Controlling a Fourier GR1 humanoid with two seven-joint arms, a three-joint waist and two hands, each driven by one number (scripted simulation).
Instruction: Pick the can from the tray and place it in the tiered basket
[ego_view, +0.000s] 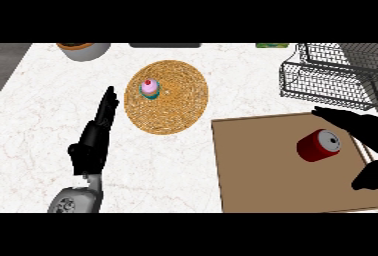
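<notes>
A red can (319, 145) with a silver top stands upright on the brown tray (273, 170) at the lower right. My right hand (354, 125) comes in from the right edge, open, its fingers stretched above the can and its thumb (367, 176) below it, a gap on both sides of the can. The grey wire tiered basket (325, 75) stands at the upper right, just beyond the tray. My left hand (96, 132) rests open on the counter at the left, fingers pointing up.
A round woven mat (177, 107) holding a small pink cupcake (150, 88) lies in the middle of the white marble counter. A bowl (83, 49) sits at the top left edge. Dark and green items peek in along the top edge.
</notes>
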